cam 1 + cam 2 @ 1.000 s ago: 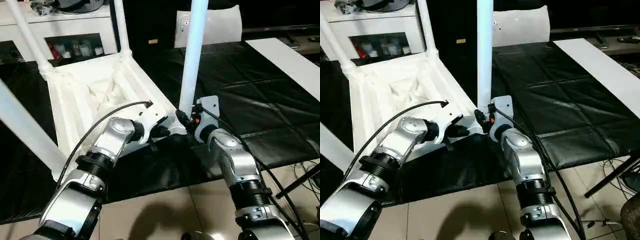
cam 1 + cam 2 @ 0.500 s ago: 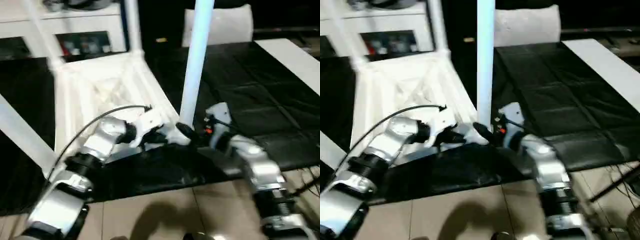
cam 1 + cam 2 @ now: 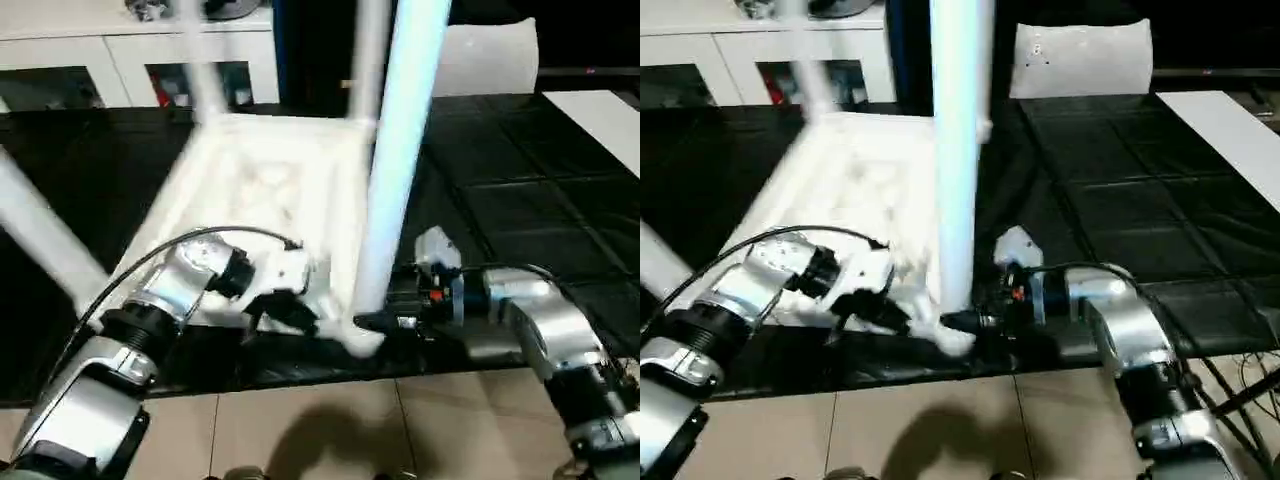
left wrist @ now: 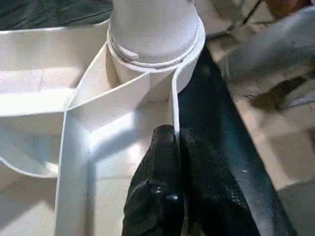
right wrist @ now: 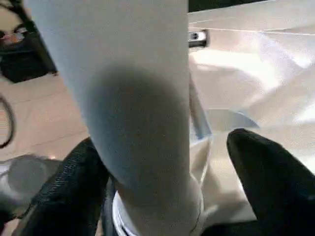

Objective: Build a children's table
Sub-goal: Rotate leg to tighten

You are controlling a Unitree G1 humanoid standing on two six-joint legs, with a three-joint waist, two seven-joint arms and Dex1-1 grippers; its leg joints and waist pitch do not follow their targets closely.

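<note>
On black mat [image 3: 520, 200]: upturned table [image 3: 270, 190]; beige tile floor [image 3: 330, 430] nearer, white cabinet [image 3: 120, 50] behind.

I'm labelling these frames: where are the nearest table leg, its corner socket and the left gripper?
nearest table leg [image 3: 958, 150]: right eye view, mid-shaft.
corner socket [image 4: 152, 49]: left wrist view, round collar.
left gripper [image 4: 173, 142]: left wrist view, fingertips at the rim wall.

Near leg [image 3: 400, 170] top cut off by frame edge; far legs [image 3: 205, 75] motion-blurred, tops cropped.
</note>
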